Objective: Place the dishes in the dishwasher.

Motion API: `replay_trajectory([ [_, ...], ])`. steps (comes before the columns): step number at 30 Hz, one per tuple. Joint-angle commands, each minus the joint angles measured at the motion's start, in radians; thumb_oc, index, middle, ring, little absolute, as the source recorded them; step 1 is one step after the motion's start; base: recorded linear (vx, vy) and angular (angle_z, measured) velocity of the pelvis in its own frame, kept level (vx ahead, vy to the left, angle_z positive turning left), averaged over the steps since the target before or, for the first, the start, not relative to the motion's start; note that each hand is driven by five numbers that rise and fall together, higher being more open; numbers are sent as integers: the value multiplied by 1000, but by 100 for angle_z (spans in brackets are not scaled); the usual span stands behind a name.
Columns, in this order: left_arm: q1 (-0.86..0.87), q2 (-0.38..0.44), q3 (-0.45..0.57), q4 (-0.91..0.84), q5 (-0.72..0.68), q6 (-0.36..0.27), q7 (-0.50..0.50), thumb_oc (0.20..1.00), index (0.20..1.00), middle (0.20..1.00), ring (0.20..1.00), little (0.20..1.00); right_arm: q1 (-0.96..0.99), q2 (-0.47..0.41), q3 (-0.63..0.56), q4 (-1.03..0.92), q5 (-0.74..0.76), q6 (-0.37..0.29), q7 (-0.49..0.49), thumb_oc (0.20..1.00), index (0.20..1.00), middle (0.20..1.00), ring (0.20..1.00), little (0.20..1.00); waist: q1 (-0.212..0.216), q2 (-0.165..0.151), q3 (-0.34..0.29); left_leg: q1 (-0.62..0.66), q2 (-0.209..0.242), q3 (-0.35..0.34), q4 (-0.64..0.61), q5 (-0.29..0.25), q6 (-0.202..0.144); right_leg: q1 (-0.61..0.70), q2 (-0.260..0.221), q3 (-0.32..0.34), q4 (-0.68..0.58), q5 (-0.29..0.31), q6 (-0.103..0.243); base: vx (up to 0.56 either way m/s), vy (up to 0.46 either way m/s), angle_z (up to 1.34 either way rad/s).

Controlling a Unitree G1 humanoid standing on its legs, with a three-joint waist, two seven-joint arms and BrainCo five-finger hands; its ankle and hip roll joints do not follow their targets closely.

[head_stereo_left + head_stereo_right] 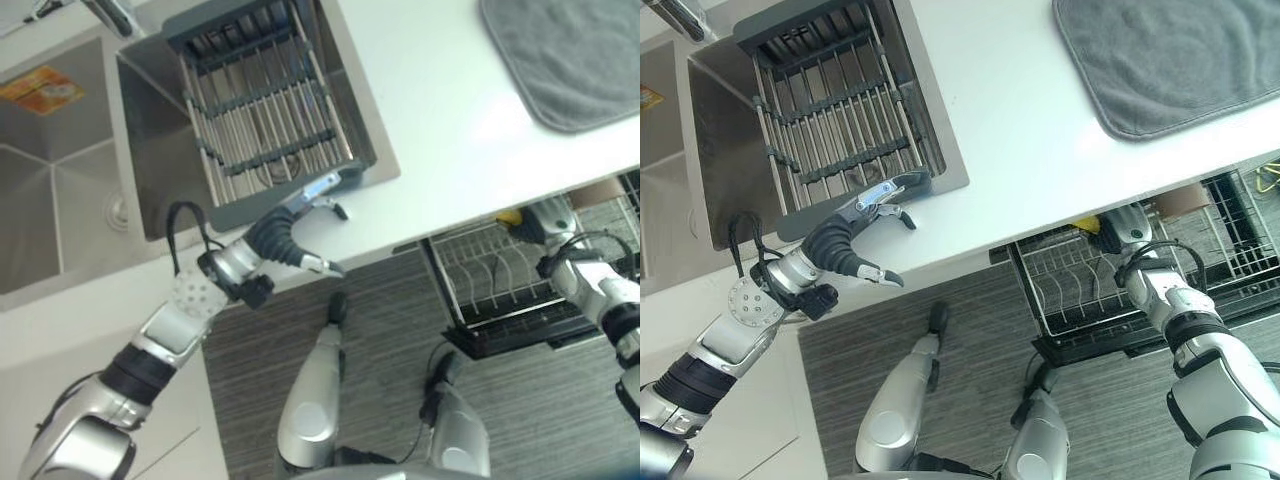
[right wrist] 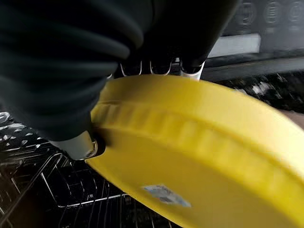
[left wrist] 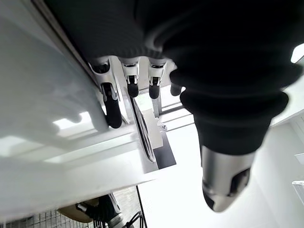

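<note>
Right now your right hand pinches a round yellow plastic plate by its rim, just above the pulled-out wire dishwasher rack. Your left hand rests relaxed and empty by the grey sink drying rack. Watch the tilt: the plate could snag the rack's tines or slip from the thin pinch.

Yellow plate runs off the right wrist view's edge, far rim cut; in head views just a yellow sliver under the counter edge. Right hand: fingers hidden behind plate rim, thumb tip shows. Dishwasher rack partly hidden by counter. Grey mat cut at frame edge.
</note>
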Motion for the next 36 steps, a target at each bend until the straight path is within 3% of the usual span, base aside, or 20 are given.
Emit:
replay_trajectory([
  [1,-21,15,-29,93,12,40,41,1000,1000,1000,1000,1000,-206,-2,36,-60,-73,43,-231,200,200,200,200,200,10,-24,30,9,-26,-44,85,-187,19,-50,0,17,53,-32,-1,-29,60,-3],
  [3,-31,7,-45,91,11,39,47,1000,1000,1000,1000,1000,-240,16,48,-44,-113,73,-281,200,200,200,200,200,14,-9,30,1,-32,-48,89,-189,20,-62,-7,16,60,-35,-1,-23,49,-1],
  [8,-23,3,-48,83,13,35,54,1000,1000,1000,1000,1000,-245,16,64,-31,-156,30,-311,200,200,200,200,200,15,3,30,-10,-37,-53,91,-187,22,-80,-13,19,69,-36,-3,-7,21,0],
  [9,-23,10,-53,81,9,27,55,1000,1000,1000,1000,1000,-250,13,83,-35,-216,40,-366,200,200,200,200,200,16,5,30,-21,-37,-56,90,-184,22,-93,-15,18,72,-34,-1,-32,1,0],
  [16,-38,0,-102,80,46,-16,116,1000,1000,1000,1000,1000,-344,52,102,32,-191,135,-487,200,200,200,200,200,24,32,30,-95,-43,-52,80,-160,21,-174,-28,15,76,-20,2,-67,40,-1],
  [21,-45,10,-117,71,41,-24,136,1000,1000,1000,1000,1000,-394,50,88,69,-140,172,-474,200,200,200,200,200,29,40,30,-126,-43,-44,71,-148,18,-204,-36,7,79,-11,1,-21,32,-2],
  [27,-25,-4,-141,47,94,-18,197,1000,1000,1000,1000,1000,-458,55,30,123,79,241,-449,200,200,200,200,200,39,40,30,-176,-39,-51,70,-138,16,-245,-33,6,85,-7,-1,-4,13,3],
  [34,-12,-12,-164,40,125,-18,238,1000,1000,1000,1000,1000,-487,49,67,145,86,361,-262,200,200,200,200,200,40,39,30,-194,-33,-43,59,-129,14,-261,-40,2,81,1,1,1,13,0],
  [35,-15,-10,-166,40,124,-16,242,1000,1000,1000,1000,1000,-490,50,74,147,110,355,-225,200,200,200,200,200,40,38,30,-196,-33,-44,59,-128,13,-262,-39,2,81,2,2,0,0,0],
  [36,-22,-8,-172,40,125,-11,247,1000,1000,1000,1000,1000,-489,65,75,155,154,307,-166,200,200,200,200,200,42,36,30,-199,-32,-47,54,-126,12,-265,-39,2,81,4,2,0,0,0],
])
